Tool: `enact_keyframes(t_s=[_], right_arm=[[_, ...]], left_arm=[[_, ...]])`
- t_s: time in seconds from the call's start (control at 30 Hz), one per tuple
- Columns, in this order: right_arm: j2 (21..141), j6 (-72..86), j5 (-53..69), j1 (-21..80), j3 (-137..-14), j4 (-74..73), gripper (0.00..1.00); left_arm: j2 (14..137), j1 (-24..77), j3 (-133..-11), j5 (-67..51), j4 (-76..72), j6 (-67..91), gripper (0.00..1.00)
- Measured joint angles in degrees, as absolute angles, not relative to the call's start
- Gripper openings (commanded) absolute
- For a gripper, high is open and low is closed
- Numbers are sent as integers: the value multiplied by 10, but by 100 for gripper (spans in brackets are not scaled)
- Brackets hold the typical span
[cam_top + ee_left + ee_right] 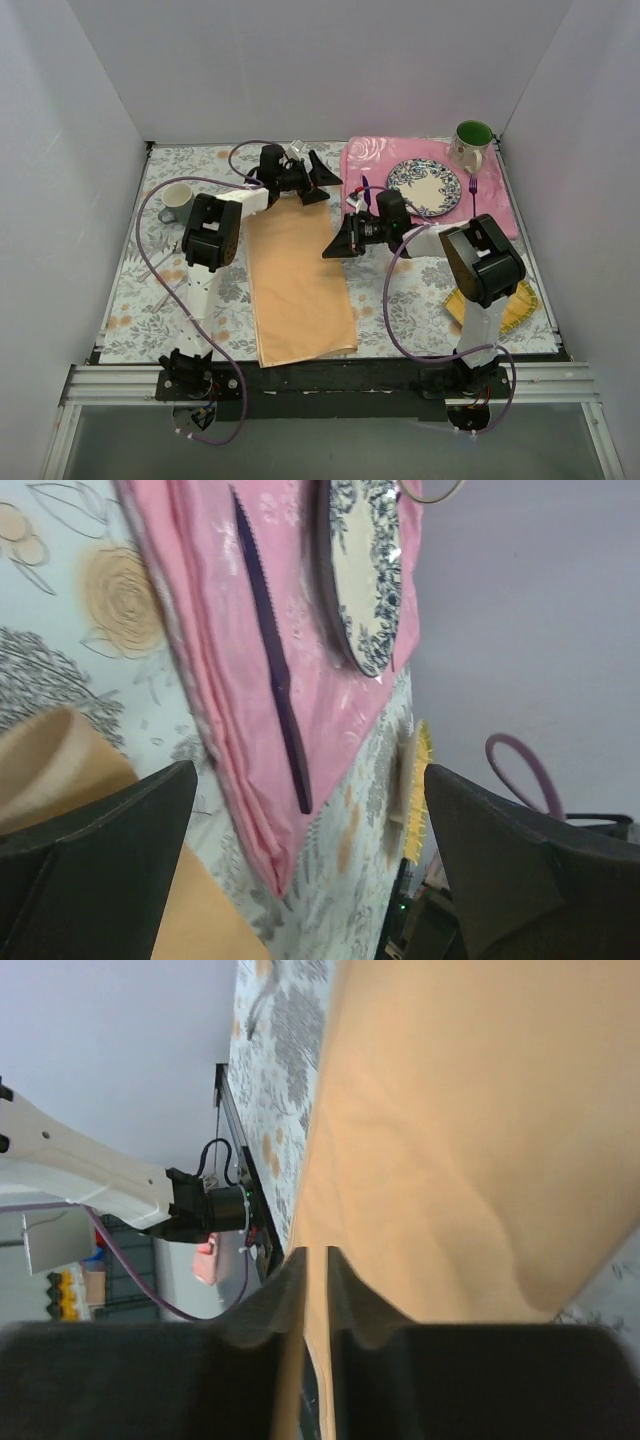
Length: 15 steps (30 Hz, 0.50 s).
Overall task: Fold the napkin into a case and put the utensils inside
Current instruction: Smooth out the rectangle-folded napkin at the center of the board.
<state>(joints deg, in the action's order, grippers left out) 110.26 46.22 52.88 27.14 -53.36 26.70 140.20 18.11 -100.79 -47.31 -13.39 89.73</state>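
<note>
Peach napkin point(298, 290) lies below the nearly shut, empty right tool point(309, 1270); left tool point(320, 180) gapes wide.

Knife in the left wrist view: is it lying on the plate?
No, the knife lies on the pink placemat, beside the plate.

We've got a table point(140, 310) with a flowery grey-and-tan top, boxed in by plain white panels. There's a back wall point(320, 70) along the table's far edge, plus a left wall point(50, 200) and a right wall point(595, 200) down its sides. A silver aluminium rail point(320, 385) runs along the table's near edge, and a flat grey-green surface point(330, 445) sits in front of that; we can't tell if it's floor. The light over the table is soft and even. Past the table's near edge the right wrist view catches some blurry clutter point(70, 1280).
</note>
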Motion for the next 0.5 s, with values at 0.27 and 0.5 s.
enact_keyframes(t_s=[0.27, 0.5], right_arm=[[1092, 462, 543, 248, -593, 267, 37], [1115, 361, 538, 185, -715, 137, 26]], left_arm=[[1239, 177, -869, -514, -163, 915, 98], [1108, 150, -670, -546, -272, 970, 98]])
